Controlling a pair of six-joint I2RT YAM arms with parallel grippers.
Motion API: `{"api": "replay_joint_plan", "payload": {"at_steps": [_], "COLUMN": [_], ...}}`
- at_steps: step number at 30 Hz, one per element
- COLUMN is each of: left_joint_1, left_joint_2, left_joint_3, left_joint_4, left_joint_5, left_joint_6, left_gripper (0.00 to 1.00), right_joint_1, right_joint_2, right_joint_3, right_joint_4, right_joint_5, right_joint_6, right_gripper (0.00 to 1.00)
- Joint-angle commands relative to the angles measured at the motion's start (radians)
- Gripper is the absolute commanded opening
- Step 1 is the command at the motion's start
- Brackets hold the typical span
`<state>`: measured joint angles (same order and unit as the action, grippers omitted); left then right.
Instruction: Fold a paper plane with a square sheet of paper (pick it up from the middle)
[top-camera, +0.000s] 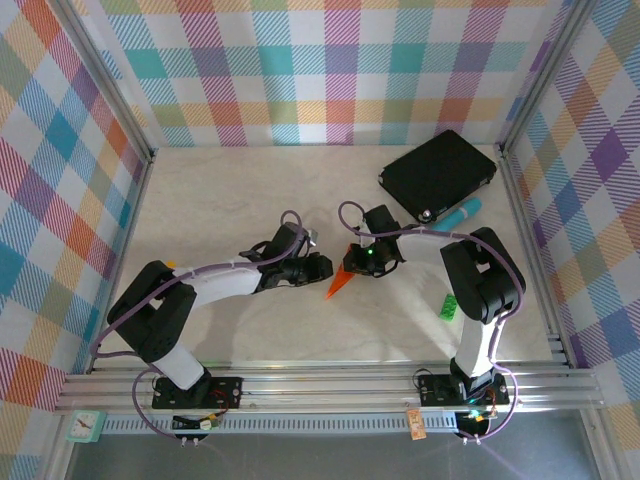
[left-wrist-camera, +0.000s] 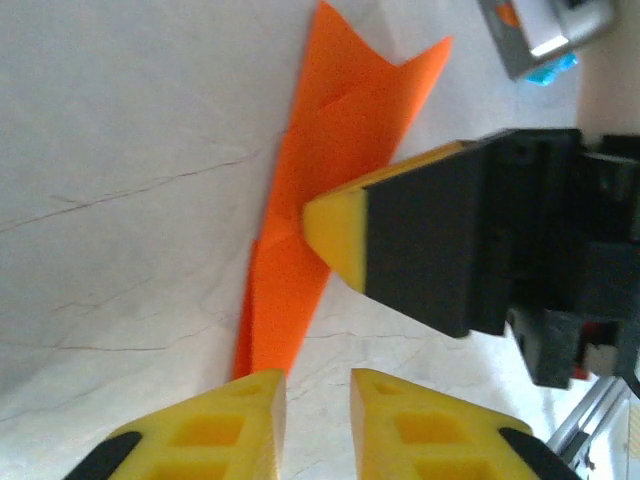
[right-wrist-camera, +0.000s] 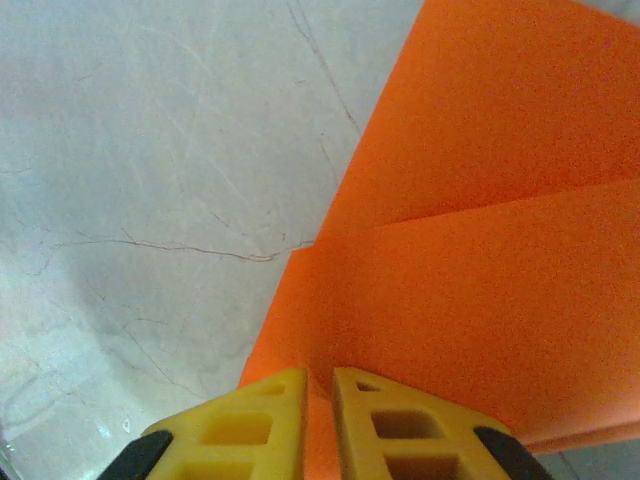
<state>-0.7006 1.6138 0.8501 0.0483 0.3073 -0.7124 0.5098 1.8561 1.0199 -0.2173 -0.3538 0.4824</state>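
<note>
Evidently the right tool (right-wrist-camera: 319, 415) is closing on the paper plane (right-wrist-camera: 480, 260).

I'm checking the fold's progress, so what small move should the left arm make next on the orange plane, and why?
Probably ease the left gripper forward and pinch the paper plane's narrow end: its fingers are apart just short of it, while the right gripper rests on its middle.

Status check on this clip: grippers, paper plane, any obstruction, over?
Left gripper slightly open, empty, near narrow end of paper plane. Right gripper closing on it. Black pad, green block well off to the right.
</note>
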Motion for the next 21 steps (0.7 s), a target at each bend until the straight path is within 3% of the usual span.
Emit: {"api": "replay_joint_plan", "payload": {"at_steps": [1, 8, 21], "left_joint_1": [-0.031, -0.038, -0.039], "left_joint_2": [0.045, 0.152, 0.249], "left_joint_3": [0.029, 0.071, 0.122], "left_joint_4": [0.042, 0.106, 0.068], "left_joint_5": [0.052, 0.104, 0.091], "left_joint_6": [-0.018, -0.055, -0.05], "left_gripper": [0.18, 0.08, 0.06], "right_joint_1": [-0.007, -0.023, -0.043], "right_joint_2": [0.044, 0.04, 0.049], "right_joint_3": [-0.039, -0.062, -0.072], "right_joint_4": [-0.043, -0.015, 0.001], "right_joint_5": [0.041, 0.014, -0.003], "right_joint_6": [-0.009, -0.023, -0.02], "right_gripper": [0.15, 0.14, 0.14]}}
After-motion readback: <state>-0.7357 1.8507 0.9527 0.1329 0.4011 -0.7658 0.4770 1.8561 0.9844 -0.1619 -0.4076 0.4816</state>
